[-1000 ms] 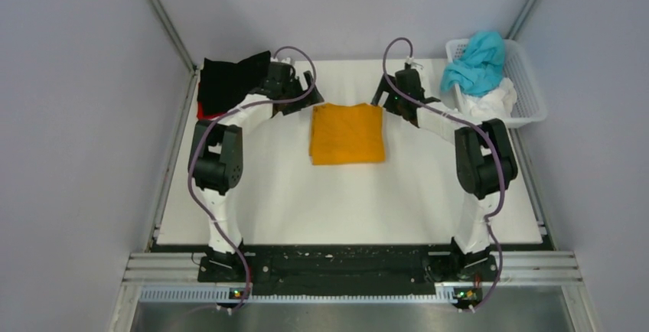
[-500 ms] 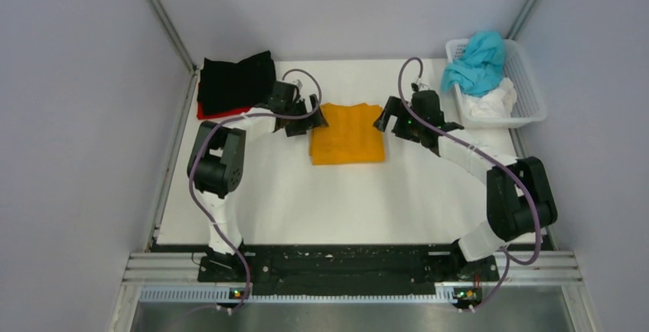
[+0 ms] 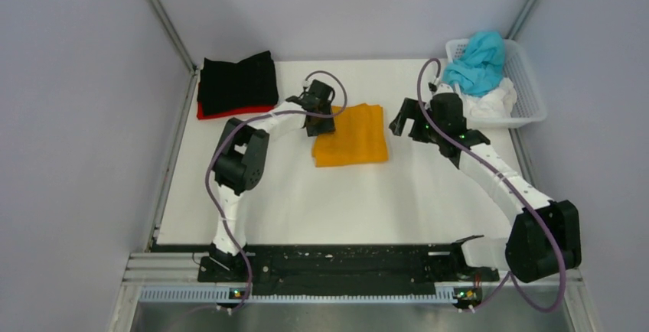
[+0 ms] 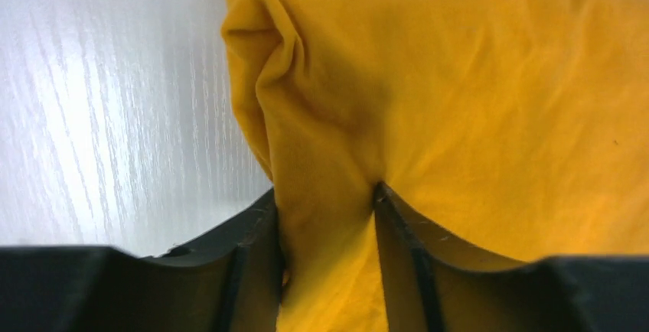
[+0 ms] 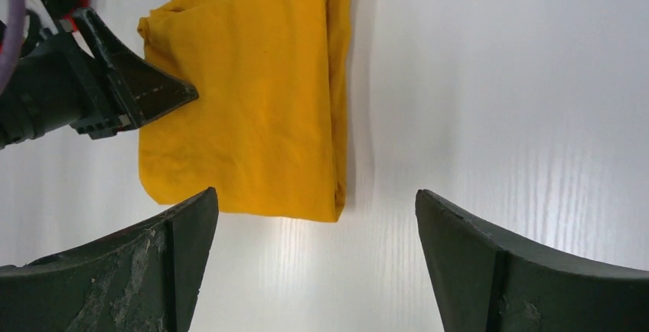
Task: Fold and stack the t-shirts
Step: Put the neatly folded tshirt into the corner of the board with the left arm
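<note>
while the left gripper (image 4: 325,194) pinches a bunched fold at the left edge of the orange t-shirt (image 3: 353,137), shirt folded on the table (image 3: 344,202), right gripper (image 5: 314,198) spread wide — clear of the cloth, off its right side

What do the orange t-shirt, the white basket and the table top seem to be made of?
The orange t-shirt: soft matt cloth, wrinkling in folds. The basket: probably white plastic, a stiff lattice wall. The table top: white, slightly glossy, faint grain lines; perhaps laminate.
</note>
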`<action>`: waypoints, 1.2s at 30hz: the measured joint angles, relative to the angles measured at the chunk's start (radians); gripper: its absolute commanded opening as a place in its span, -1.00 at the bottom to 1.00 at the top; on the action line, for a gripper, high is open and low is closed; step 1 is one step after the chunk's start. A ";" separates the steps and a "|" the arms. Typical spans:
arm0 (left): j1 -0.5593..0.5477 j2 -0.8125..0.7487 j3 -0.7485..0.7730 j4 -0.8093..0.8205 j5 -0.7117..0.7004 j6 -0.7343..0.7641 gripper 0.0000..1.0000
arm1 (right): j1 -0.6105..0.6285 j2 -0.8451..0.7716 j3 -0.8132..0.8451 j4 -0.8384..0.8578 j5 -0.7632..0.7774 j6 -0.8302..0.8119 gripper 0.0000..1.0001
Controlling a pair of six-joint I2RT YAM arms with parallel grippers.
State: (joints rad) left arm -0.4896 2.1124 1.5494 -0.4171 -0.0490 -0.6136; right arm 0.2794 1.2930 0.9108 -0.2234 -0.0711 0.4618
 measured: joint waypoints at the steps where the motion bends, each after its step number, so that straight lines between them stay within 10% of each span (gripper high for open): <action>1: -0.013 0.014 0.026 -0.029 -0.031 -0.011 -0.22 | -0.002 -0.017 0.000 -0.011 0.007 -0.009 0.97; 5: -0.066 0.094 0.164 -0.156 -0.136 -0.055 -1.00 | -0.003 -0.095 -0.002 -0.039 0.046 -0.034 0.98; 17: -0.092 0.192 0.362 -0.385 -0.472 0.002 -1.00 | -0.003 -0.296 -0.107 -0.039 0.186 -0.081 0.97; 36: 0.076 0.161 0.486 -0.152 -0.632 0.488 -1.00 | -0.003 -0.284 -0.117 -0.032 0.262 -0.102 0.97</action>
State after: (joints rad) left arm -0.4137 2.2738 2.0354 -0.5694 -0.6807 -0.1257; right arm 0.2764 1.0088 0.7937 -0.2554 0.1913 0.3599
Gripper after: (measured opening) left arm 0.069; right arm 0.985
